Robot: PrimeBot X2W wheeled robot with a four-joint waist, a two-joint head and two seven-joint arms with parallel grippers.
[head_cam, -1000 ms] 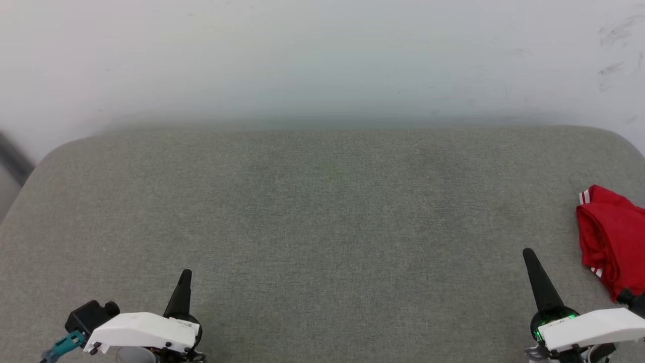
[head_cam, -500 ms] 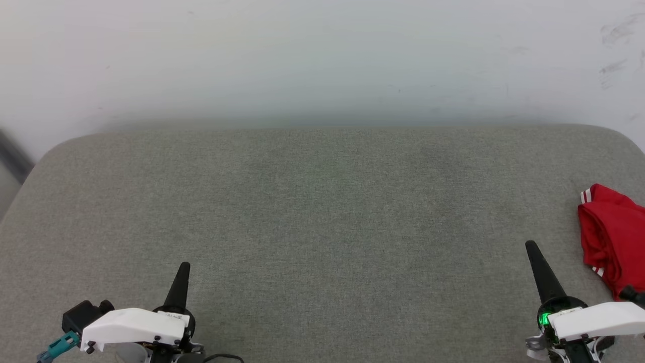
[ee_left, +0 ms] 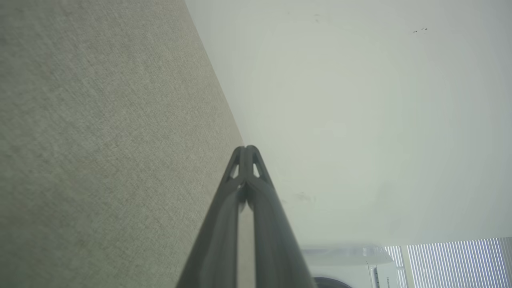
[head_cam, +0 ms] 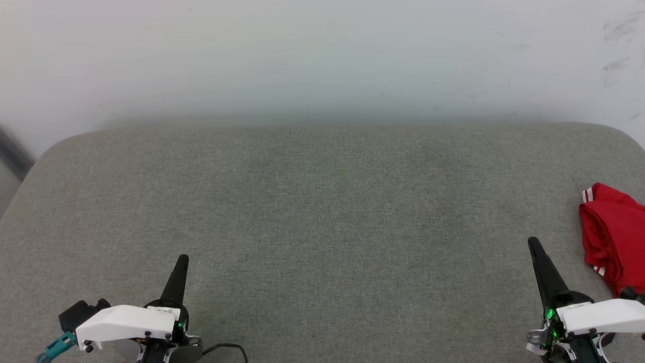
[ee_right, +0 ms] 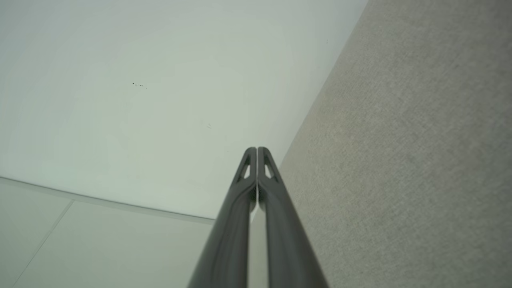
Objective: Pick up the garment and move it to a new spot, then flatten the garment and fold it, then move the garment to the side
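Two pairs of long dark fingers point across a broad grey-green woven fabric surface (head_cam: 322,201) toward a plain white wall (head_cam: 322,55). The left gripper (head_cam: 183,259), on a white wrist housing, has its fingers clenched tip to tip on nothing. Seen from the left wrist, fabric lies to the left of the joined tips and wall to their right, with a white appliance (ee_left: 348,264) and slatted window blinds (ee_left: 452,260) low to the right of the fingers. The right gripper (head_cam: 531,242) is likewise pressed closed and empty, a green light (head_cam: 549,315) glowing at the base of its fingers. The garment, a crumpled bright red jersey-style shirt with white-striped trim (head_cam: 612,237), lies on the fabric just right of the right gripper's fingers. It sits about level with their tips and apart from them, and the head view's edge cuts it off. A small teal connector (head_cam: 55,348) juts out behind the left fingers.
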